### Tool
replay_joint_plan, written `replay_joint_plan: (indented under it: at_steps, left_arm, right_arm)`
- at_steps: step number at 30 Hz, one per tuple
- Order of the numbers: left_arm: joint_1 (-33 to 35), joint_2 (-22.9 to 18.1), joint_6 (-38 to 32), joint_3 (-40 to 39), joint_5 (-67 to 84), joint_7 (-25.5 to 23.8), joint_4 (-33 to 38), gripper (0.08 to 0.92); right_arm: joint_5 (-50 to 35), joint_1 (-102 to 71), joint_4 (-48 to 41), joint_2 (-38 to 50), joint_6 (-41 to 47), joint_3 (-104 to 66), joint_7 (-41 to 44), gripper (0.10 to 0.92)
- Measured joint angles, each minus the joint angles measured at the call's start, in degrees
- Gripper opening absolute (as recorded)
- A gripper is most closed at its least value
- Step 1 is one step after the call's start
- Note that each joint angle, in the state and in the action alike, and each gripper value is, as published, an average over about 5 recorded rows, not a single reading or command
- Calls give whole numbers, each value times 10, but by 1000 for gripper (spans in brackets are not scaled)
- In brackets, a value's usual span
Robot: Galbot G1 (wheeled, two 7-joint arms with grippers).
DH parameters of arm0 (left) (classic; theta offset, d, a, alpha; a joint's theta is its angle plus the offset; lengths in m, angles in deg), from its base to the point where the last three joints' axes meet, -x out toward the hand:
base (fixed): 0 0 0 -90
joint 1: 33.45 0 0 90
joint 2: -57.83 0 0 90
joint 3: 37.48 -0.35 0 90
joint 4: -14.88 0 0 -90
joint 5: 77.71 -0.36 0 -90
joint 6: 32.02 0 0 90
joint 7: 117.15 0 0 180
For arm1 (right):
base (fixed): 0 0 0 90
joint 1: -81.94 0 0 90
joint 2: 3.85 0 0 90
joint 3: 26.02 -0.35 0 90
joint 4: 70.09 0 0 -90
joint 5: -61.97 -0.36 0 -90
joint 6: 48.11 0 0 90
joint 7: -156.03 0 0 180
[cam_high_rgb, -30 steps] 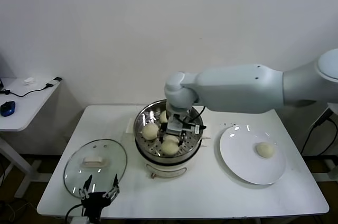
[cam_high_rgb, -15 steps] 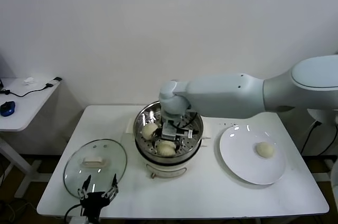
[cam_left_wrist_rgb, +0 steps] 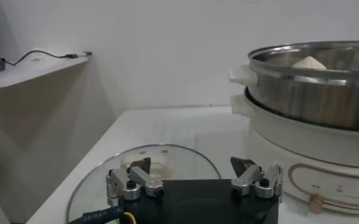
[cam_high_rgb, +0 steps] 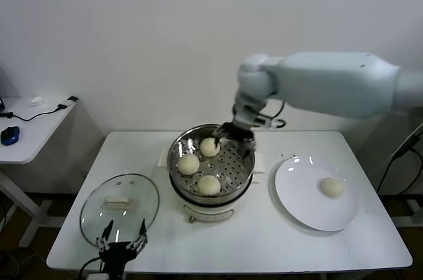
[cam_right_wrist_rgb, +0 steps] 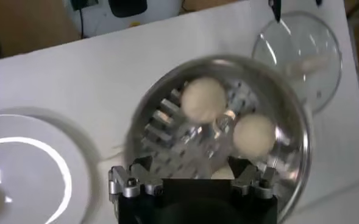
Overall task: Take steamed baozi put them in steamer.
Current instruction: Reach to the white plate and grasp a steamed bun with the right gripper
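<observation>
The steamer [cam_high_rgb: 173,161] stands mid-table with three baozi on its perforated tray: one at the back [cam_high_rgb: 209,146], one at the left [cam_high_rgb: 189,163], one at the front [cam_high_rgb: 209,185]. A fourth baozi [cam_high_rgb: 332,187] lies on the white plate [cam_high_rgb: 301,191]. My right gripper [cam_high_rgb: 234,135] hangs open and empty above the steamer's back right rim. The right wrist view looks down on the steamer [cam_right_wrist_rgb: 136,131] and its baozi [cam_right_wrist_rgb: 203,99] past the open gripper [cam_right_wrist_rgb: 191,173]. My left gripper [cam_high_rgb: 122,240] is parked, open and empty, at the table's front edge.
The glass lid [cam_high_rgb: 139,191] lies flat at the front left, just beyond my left gripper [cam_left_wrist_rgb: 191,173]; it also shows in the left wrist view [cam_left_wrist_rgb: 167,155]. A side table [cam_high_rgb: 26,131] stands left of the main table. A wall runs close behind.
My right gripper has risen out of the steamer and swung back and to the right. The three baozi stay on the tray. The left arm has not moved.
</observation>
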Motion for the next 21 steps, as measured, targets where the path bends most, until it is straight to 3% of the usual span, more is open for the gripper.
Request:
replay_joint_plan:
  at_steps: [12, 21]
  left_arm:
    - [-5, 1, -2, -2, -1, 0, -3, 823]
    - [-9, -2, -1, 4, -1, 0, -11, 823]
  right_arm:
    - [-4, -18, -28, 207, 128, 38, 18, 823]
    - [57, -192, -88, 274, 192, -92, 7, 823]
